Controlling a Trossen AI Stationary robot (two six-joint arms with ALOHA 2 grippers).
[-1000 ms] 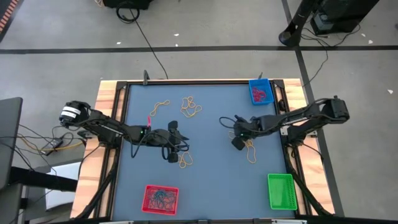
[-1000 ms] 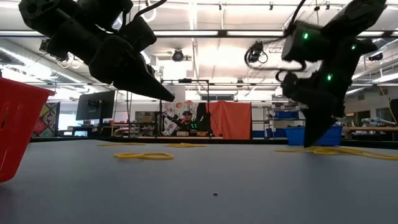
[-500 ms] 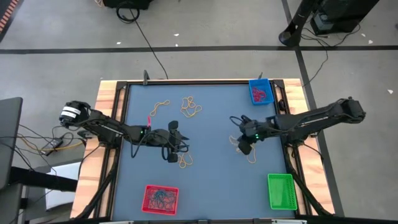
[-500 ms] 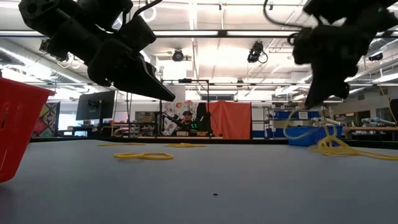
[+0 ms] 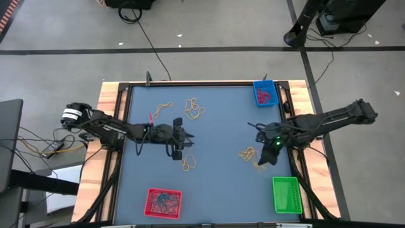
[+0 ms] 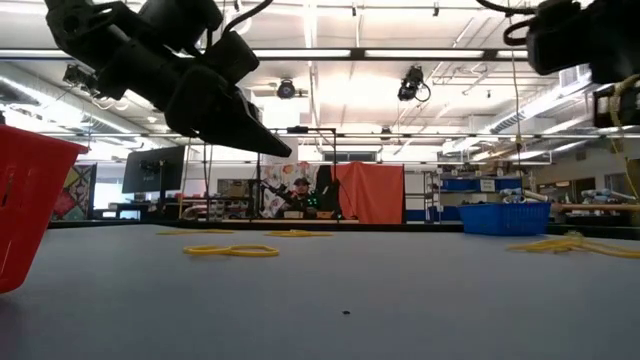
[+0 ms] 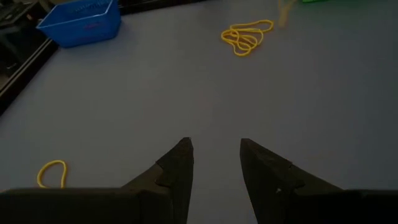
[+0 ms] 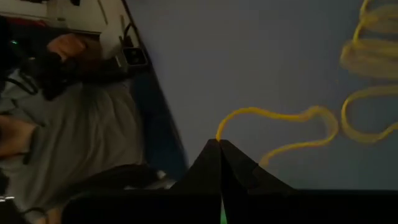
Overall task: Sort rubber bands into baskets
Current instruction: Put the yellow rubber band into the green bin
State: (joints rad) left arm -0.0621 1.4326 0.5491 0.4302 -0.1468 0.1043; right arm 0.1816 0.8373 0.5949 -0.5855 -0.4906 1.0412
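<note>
My right gripper (image 5: 264, 159) is near the table's right edge, between the blue basket (image 5: 264, 94) and the green basket (image 5: 285, 194). It is raised and shut on a yellow rubber band (image 8: 273, 118). A pile of yellow bands (image 5: 249, 153) lies on the table just to its left. My left gripper (image 7: 214, 148) is open and empty, above the table left of centre (image 5: 179, 147), with a yellow band (image 5: 188, 164) lying near it. The red basket (image 5: 163, 201), at the near edge, holds several bands. My right gripper pinches the yellow band by one end of its loop (image 8: 219, 133), right at the tips of the two shut fingers. The rest of the band trails away from the tips in a slack curve (image 8: 311, 115) over the table.
More yellow bands lie at the far side (image 5: 193, 109) and far left (image 5: 163, 109). The blue basket holds red and pink bands. A raised black frame (image 5: 297, 158) borders the table. A person sits in the room beyond the near edge.
My right gripper, shut on a yellow band, has risen and gone toward the table's right and near edges, nearer the green basket. The band has been drawn out of the pile, which stays on the table. My left gripper has shifted slightly toward the far edge, still open.
</note>
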